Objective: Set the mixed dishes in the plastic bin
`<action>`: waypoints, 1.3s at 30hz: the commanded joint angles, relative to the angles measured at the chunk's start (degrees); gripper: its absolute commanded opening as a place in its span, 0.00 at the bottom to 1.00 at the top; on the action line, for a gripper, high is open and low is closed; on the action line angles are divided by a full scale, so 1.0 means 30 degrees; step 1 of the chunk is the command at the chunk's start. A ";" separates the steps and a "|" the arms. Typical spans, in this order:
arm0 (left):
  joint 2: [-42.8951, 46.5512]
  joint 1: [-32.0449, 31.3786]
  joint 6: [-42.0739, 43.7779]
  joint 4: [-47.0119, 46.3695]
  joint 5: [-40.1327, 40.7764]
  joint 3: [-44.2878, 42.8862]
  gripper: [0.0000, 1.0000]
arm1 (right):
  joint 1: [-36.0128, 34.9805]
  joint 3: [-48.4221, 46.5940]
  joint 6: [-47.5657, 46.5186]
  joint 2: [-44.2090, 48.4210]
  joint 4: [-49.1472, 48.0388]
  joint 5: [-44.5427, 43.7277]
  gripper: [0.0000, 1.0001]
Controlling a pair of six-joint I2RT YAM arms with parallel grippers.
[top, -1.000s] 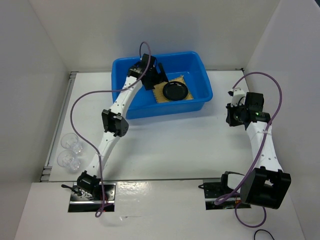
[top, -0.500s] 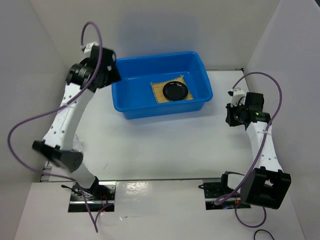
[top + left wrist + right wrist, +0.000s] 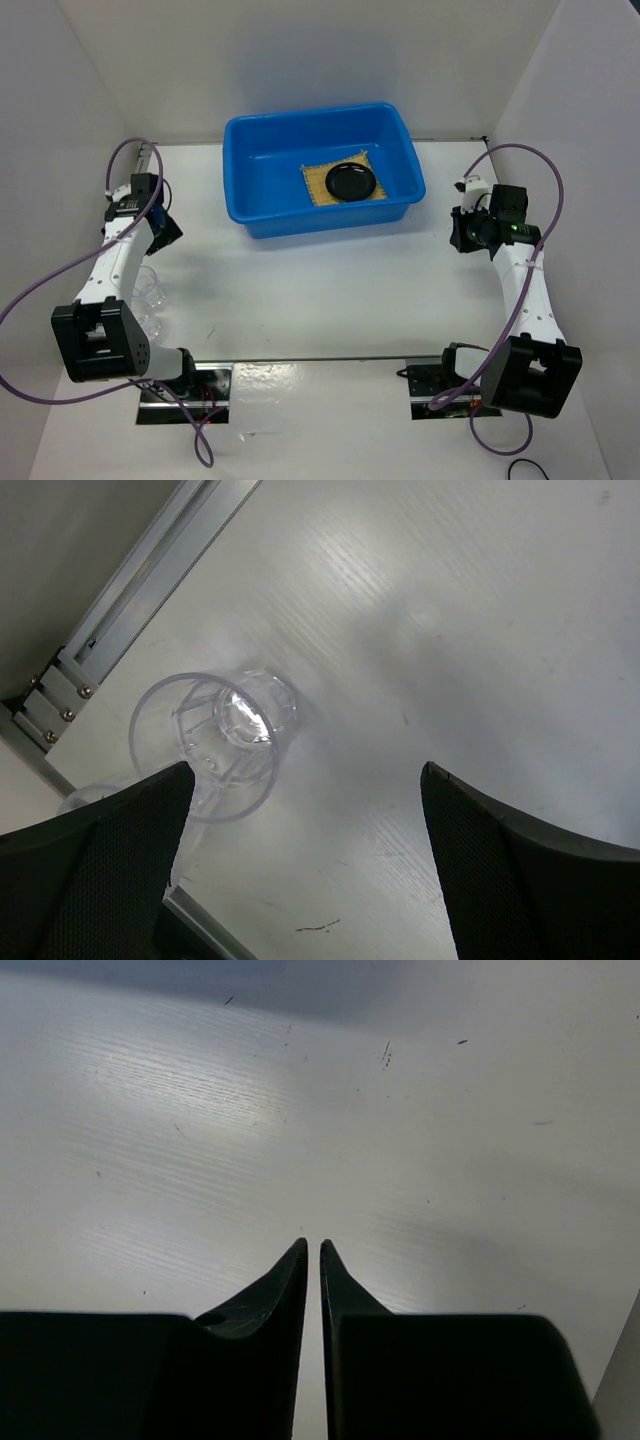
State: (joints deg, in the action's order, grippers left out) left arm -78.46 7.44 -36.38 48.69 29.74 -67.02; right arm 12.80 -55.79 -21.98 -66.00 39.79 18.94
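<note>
Glass cup (image 3: 213, 742) — near spread left fingers (image 3: 90, 880)

White table (image 3: 330, 290), white walls (image 3: 90, 80) around; metal rail (image 3: 150, 570) left, possibly aluminium.

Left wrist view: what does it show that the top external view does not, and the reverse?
Only the left wrist view shows the clear glass cup close up, near one finger of the open left gripper. Only the top external view shows the blue bin holding the bamboo mat with the black plate on it, and the right arm. Both show the cup and the white table.
</note>
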 commanded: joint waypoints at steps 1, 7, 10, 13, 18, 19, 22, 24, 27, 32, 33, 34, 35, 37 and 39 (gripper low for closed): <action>0.0371 0.0623 -0.0850 -0.1375 -0.0303 0.1477 1.00 | 0.0129 0.0052 -0.0262 0.0466 -0.0607 0.0308 0.14; 0.0371 0.0800 -0.1057 -0.2397 -0.0098 0.2623 1.00 | 0.0129 0.0052 -0.0262 0.0466 -0.0607 0.0308 0.14; -0.0359 0.0975 -0.1057 -0.2752 -0.0591 0.3180 1.00 | 0.0129 0.0052 -0.0262 0.0466 -0.0607 0.0308 0.14; -0.1648 0.1150 -0.1057 -0.2752 -0.1033 0.3006 0.98 | 0.0129 0.0052 -0.0262 0.0466 -0.0607 0.0308 0.14; -0.2967 0.1328 -0.0852 -0.3424 -0.1650 0.3005 0.81 | 0.0129 0.0052 -0.0438 0.0466 -0.0431 0.0482 0.14; -0.3172 0.1328 -0.0678 -0.3426 -0.1650 0.3005 0.71 | 0.0129 0.0052 -0.0438 0.0466 -0.0431 0.0484 0.15; -0.3759 0.1328 -0.0676 -0.3426 -0.2087 0.2771 0.42 | 0.0129 0.0052 -0.0438 0.0466 -0.0431 0.0484 0.15; -0.3760 0.1328 -0.0239 -0.3426 -0.2324 0.2771 0.30 | 0.0129 0.0052 -0.0438 0.0640 -0.0431 0.0658 0.15; -0.3586 0.1328 0.0319 -0.3252 -0.2324 0.2510 0.08 | 0.0129 0.0052 -0.0614 0.0642 -0.0431 0.0660 0.15; -0.1829 0.1125 0.0145 -0.3047 -0.0397 0.2273 0.05 | 0.0129 0.0052 -0.0614 0.0991 -0.0431 0.0660 0.15; -0.1566 0.0862 0.0145 -0.2755 0.0015 0.1896 0.01 | 0.0129 0.0052 -0.0614 0.0993 -0.0431 0.0660 0.15; -0.1012 0.0569 0.0145 -0.2578 0.0223 0.1573 0.01 | 0.0129 0.0052 -0.0614 0.0993 -0.0431 0.0660 0.15; -0.0716 0.0334 0.0145 -0.2344 -0.0559 0.0642 0.01 | 0.0129 0.0052 -0.0614 0.0993 -0.0431 0.0660 0.15; 0.0305 0.0127 0.0672 -0.2139 -0.2024 -0.0766 0.00 | 0.0129 0.0052 -0.0614 0.0993 -0.0431 0.0660 0.17; 0.1215 -0.0049 0.0672 -0.2137 -0.4337 -0.3343 0.00 | 0.0129 0.0052 -0.0614 0.0993 -0.0431 0.0660 0.17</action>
State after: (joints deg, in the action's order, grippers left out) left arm -81.25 8.03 -35.75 44.01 22.68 -67.53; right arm 12.80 -55.79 -23.44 -64.40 39.81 20.36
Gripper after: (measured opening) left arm 0.127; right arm 0.165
